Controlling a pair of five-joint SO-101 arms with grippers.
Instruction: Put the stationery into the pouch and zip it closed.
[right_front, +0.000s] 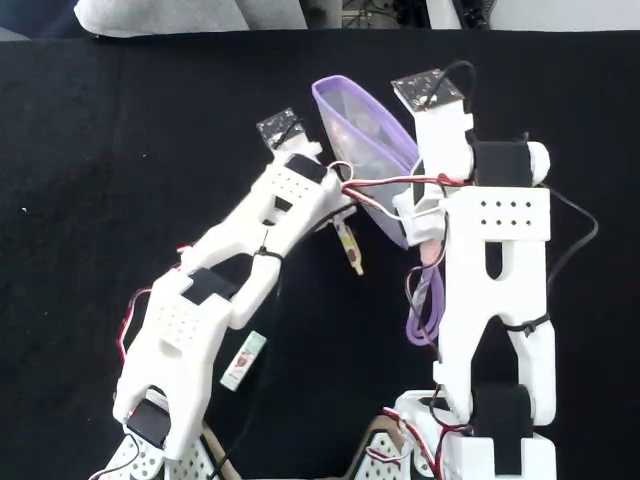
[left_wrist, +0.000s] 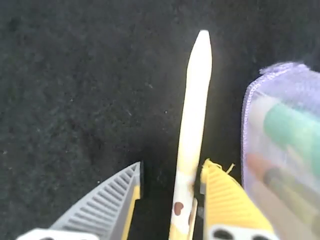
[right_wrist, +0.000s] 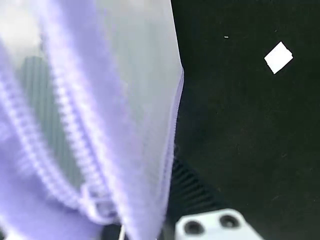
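My right gripper (right_front: 415, 212) is shut on the wall of a translucent purple pouch (right_front: 365, 140) and holds it tilted above the black table. Its zipper (right_wrist: 65, 150) runs close to the right wrist camera, beside a dark ribbed finger (right_wrist: 192, 185). The pouch (left_wrist: 282, 150) has several coloured pens inside. A cream pen (left_wrist: 192, 125) lies between the fingers of my left gripper (left_wrist: 172, 167), which is open. The pen rests against the yellow finger (left_wrist: 225, 200), with a gap to the grey one (left_wrist: 107, 200). From above, this pen (right_front: 350, 246) shows just left of the pouch.
A small white and green stationery item (right_front: 243, 360) lies on the table beside the left arm. The pouch's purple strap (right_front: 425, 310) hangs down along the right arm. A small white scrap (right_wrist: 278, 57) lies on the black cloth.
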